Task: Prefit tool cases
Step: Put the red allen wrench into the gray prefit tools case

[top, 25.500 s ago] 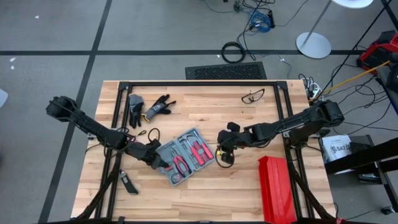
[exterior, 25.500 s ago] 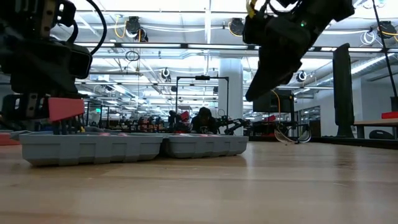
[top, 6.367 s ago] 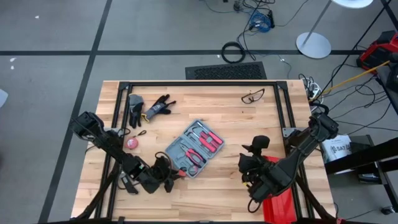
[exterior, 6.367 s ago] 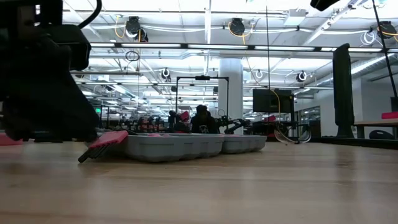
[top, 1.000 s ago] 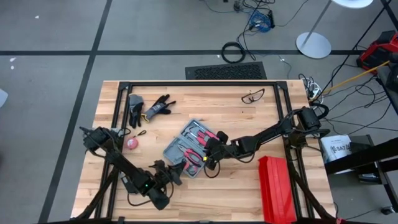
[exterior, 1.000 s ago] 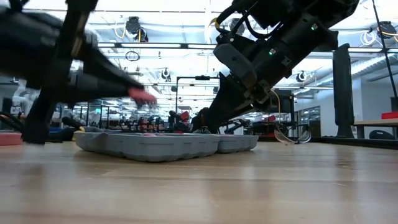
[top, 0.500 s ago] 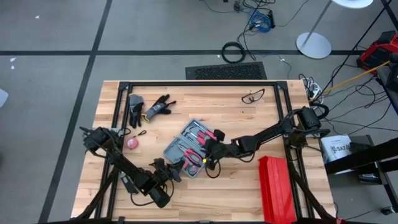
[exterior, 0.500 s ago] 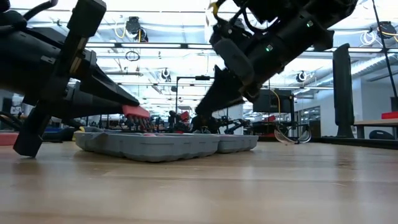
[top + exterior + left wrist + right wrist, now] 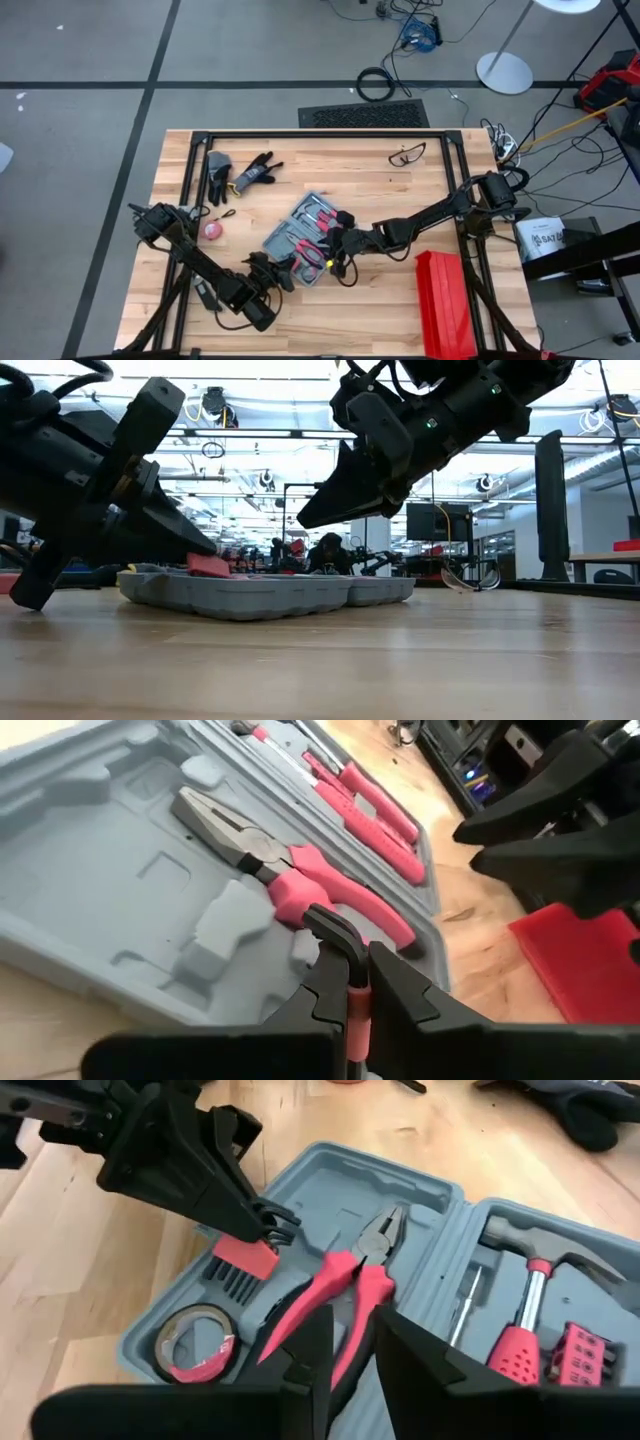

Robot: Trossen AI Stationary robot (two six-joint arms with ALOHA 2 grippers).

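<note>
My left gripper (image 9: 258, 1220) pinches a small red holder of bits (image 9: 245, 1252) over the case's near-left half. My right gripper (image 9: 345, 1342), jaws slightly parted and holding nothing, hovers over the pliers (image 9: 345, 1280). The open tool case (image 9: 308, 238) lies mid-table. Pliers, hammer (image 9: 535, 1275) and tape roll (image 9: 192, 1344) are seated; I judge the holder remains to be pressed in. Both arms reach low toward the case.

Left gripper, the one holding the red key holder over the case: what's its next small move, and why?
Probably ease the left gripper straight down to seat the red key holder in the tool case. It grips the holder just above the moulded tray near the tape roll; the right gripper hovers open over the pliers.
</note>
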